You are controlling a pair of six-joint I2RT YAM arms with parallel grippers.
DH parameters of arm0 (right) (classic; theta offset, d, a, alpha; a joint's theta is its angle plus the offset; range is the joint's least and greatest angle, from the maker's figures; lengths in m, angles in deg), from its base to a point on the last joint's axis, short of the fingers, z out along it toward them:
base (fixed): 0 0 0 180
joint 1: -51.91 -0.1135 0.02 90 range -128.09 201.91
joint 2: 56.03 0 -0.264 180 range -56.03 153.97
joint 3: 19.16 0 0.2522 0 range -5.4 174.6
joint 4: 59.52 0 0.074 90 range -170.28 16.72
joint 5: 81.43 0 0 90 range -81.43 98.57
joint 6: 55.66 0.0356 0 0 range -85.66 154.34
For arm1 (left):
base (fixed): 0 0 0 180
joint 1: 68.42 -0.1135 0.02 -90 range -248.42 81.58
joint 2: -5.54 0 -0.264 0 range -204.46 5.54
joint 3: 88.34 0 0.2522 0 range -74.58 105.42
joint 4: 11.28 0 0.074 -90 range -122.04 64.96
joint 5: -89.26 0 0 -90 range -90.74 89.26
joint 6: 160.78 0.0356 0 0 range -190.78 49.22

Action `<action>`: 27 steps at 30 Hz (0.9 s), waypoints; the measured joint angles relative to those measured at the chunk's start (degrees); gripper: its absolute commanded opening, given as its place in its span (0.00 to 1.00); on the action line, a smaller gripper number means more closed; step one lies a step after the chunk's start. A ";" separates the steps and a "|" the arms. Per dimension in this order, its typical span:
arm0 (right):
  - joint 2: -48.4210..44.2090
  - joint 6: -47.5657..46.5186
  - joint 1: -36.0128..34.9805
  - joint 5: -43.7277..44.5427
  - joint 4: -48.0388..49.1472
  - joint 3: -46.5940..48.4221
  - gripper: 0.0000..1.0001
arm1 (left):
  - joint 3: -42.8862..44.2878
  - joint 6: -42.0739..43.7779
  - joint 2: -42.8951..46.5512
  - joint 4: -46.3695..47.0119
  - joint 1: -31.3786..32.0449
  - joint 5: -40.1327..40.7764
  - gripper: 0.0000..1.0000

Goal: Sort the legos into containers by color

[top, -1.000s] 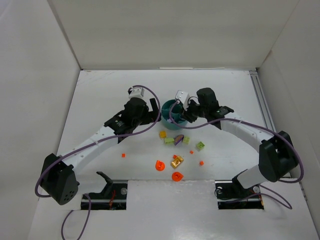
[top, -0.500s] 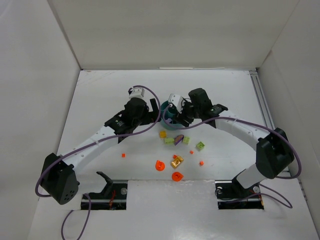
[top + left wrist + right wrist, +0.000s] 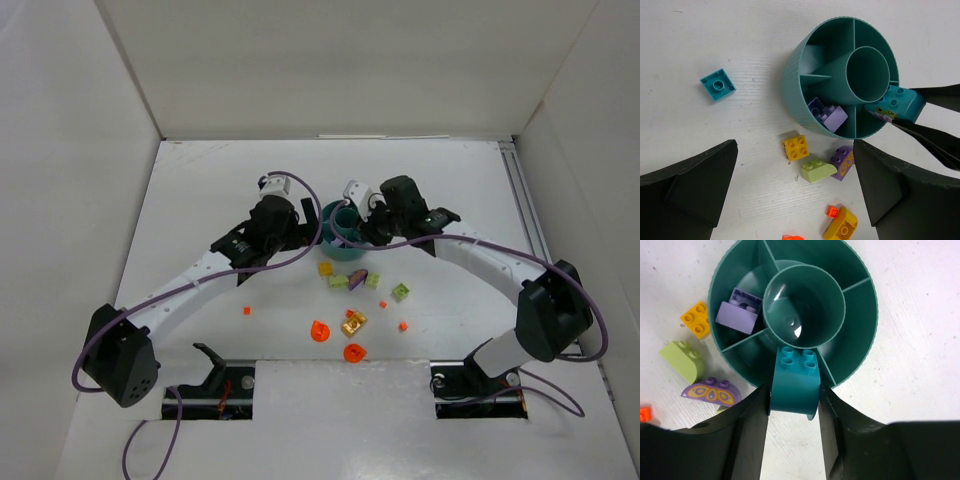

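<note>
The teal dish (image 3: 333, 218) stands at mid-table, also in the left wrist view (image 3: 790, 85) and right wrist view (image 3: 865, 325). My right gripper (image 3: 794, 390) is shut on a turquoise brick (image 3: 794, 380), held over the dish's near rim; the brick also shows in the left wrist view (image 3: 895, 102). A lilac brick (image 3: 738, 315) lies in one outer section. My left gripper (image 3: 795, 195) is open and empty, above the loose pieces just beside the dish. A yellow brick (image 3: 795, 146), a lime green brick (image 3: 817, 170) and a patterned purple brick (image 3: 843, 161) lie near the dish.
A small turquoise square (image 3: 718, 84) lies left of the dish. A gold brick (image 3: 354, 322), two orange round pieces (image 3: 320, 330) (image 3: 354, 352), orange dots (image 3: 246, 310) (image 3: 403, 326) and a lime green piece (image 3: 400, 292) lie nearer the bases. White walls enclose the table.
My right gripper has carried the turquoise brick left over the dish, then eased slightly back right. The left arm has barely moved.
</note>
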 measured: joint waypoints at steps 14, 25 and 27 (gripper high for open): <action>-3.72 0.24 0.55 -0.98 -1.14 0.04 0.07 | 0.00 0.85 -0.31 0.00 0.02 -0.24 1.00; -1.49 -7.26 0.74 -4.22 -4.02 2.69 0.00 | 0.00 1.70 -0.31 0.00 0.02 -0.20 1.00; -0.68 -9.46 -0.17 -3.61 -5.22 2.75 0.00 | 0.00 1.95 -0.42 0.02 0.00 -0.20 1.00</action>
